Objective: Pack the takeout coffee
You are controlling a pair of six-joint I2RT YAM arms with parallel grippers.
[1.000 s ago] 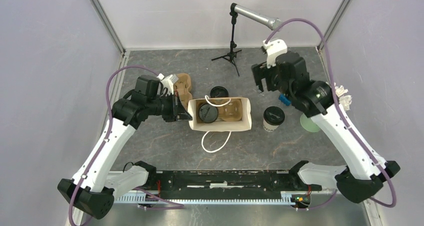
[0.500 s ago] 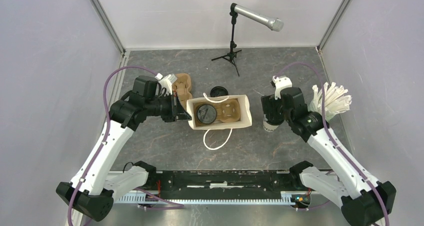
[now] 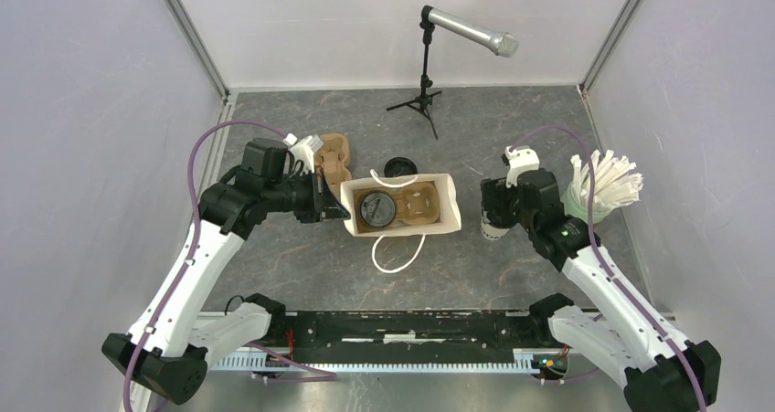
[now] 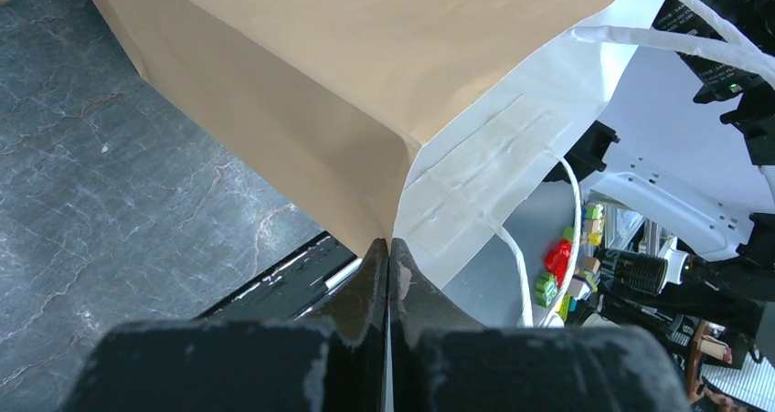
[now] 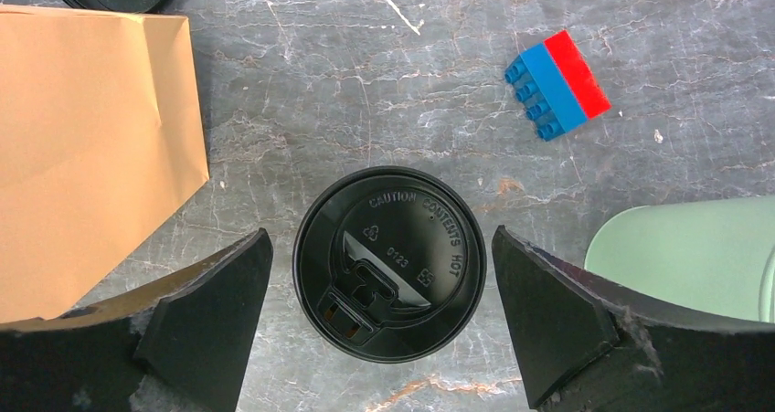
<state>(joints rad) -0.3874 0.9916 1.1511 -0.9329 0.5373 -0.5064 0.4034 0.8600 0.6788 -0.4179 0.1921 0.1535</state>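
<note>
Grey tabletop point(image 5: 302, 92): brick point(image 5: 557, 85), green cup point(image 5: 685, 257) near coffee point(image 5: 388, 261)

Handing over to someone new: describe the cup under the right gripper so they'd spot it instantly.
Find the open paper bag mid-table; immediately to its right stands a coffee cup, framed by the open right gripper. Unlike the pale green straw cup further right, it is capped in black.

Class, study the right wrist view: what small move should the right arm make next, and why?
Probably close the right gripper around the coffee cup: its open jaws flank it on both sides, and the left gripper pinches the paper bag by its edge.
</note>
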